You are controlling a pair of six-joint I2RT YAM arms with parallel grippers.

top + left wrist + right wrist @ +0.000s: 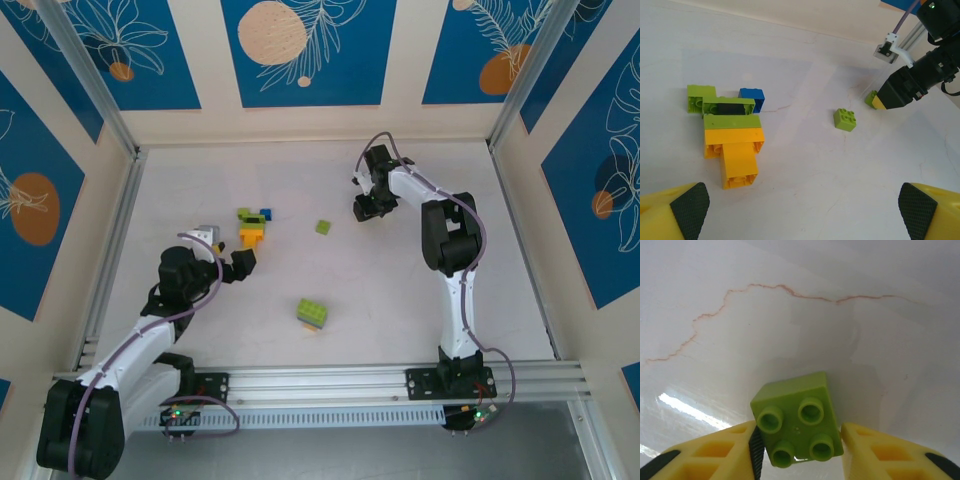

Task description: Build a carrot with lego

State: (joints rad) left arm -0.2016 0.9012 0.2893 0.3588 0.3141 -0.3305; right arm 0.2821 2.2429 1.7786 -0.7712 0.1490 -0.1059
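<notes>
Brick cluster (252, 228) lies just ahead of the left gripper (241, 262) and obstructs a straight advance. Bare table (400, 300) gives passage between the cluster and the loose green brick (323, 227), and all round the stacked block (311, 313). The right gripper (365, 211) occupies a spot just right of the middle, towards the back.

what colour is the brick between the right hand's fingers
The brick is lime green, clearest in the right wrist view.
</notes>
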